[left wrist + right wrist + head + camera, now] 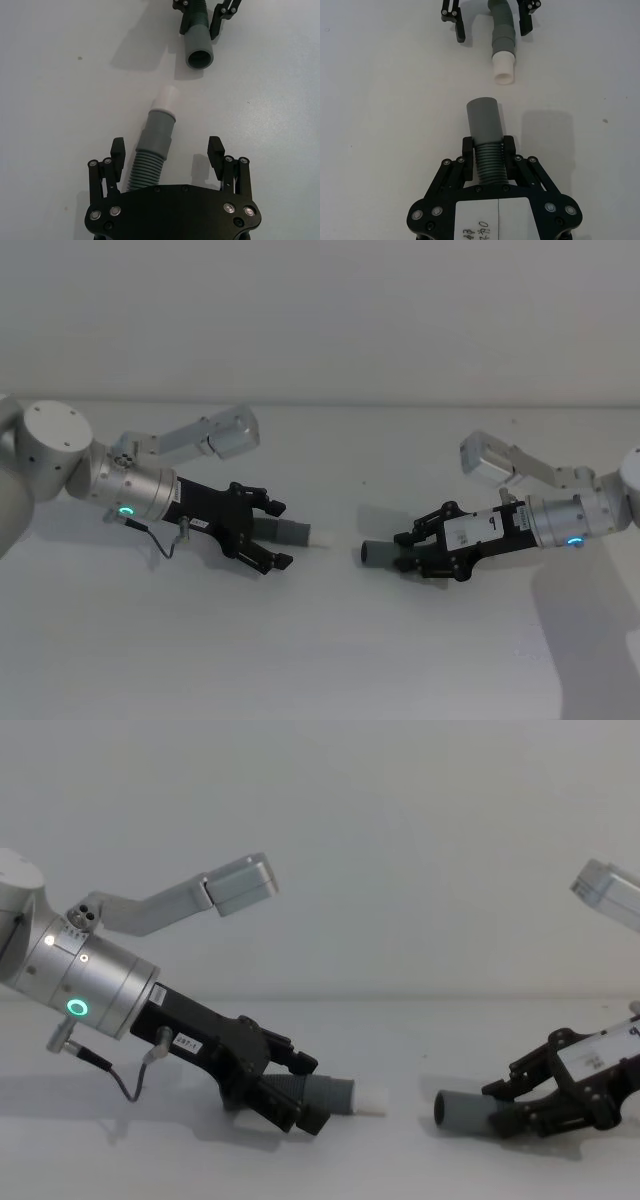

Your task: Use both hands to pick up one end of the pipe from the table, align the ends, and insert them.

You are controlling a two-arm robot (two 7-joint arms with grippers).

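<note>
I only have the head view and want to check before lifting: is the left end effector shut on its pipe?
Observer: No. The left end effector is open; its fingers flank the left hose with gaps on both sides.
Operator: And the right one?
Observer: The right end effector is shut on the right hose, at the ribs behind the cuff.
Operator: Is that cuff's mouth clear?
Observer: Yes, the left wrist view shows it hollow, clear of the white tip.
</note>
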